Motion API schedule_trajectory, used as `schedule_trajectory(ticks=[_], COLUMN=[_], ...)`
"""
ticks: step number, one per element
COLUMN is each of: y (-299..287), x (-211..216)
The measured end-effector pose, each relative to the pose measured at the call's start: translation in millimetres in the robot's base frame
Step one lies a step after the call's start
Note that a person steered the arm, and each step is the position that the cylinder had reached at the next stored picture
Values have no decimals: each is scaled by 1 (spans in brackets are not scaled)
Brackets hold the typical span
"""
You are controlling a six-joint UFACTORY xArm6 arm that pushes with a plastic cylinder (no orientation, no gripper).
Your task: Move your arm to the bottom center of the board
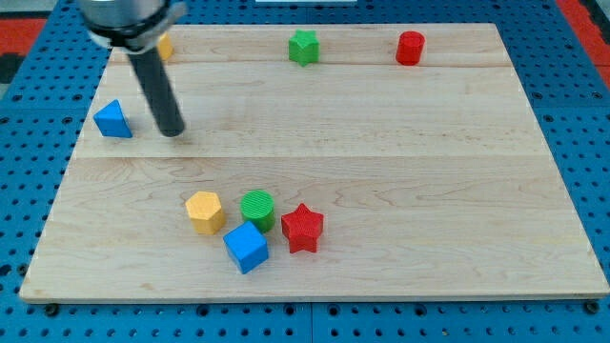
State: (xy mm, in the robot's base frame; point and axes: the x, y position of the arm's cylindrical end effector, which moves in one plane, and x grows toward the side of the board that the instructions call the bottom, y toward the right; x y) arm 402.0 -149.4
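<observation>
Near the tabletop's (pixel 400 124) left edge sits the blue triangular block (pixel 112 119), and just to its right my tip (pixel 172 132) rests on bare wood, apart from it. The rod leans up toward the top-left corner, partly hiding a yellow block (pixel 165 46). There is no pincer here, only the rod. The travel looks barely begun: the bottom centre lies well off to the right. The yellow hexagonal block (pixel 205 211), green cylinder (pixel 257 209), blue cube (pixel 246 247) and red star (pixel 302 227) cluster near that goal, so the next move probably calls for skirting them.
</observation>
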Motion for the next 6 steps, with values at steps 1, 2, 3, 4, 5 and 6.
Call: schedule_trajectory(ticks=[1, 2, 3, 4, 5, 6], y=[91, 188, 258, 287, 279, 266], x=[-7, 15, 54, 88, 108, 118])
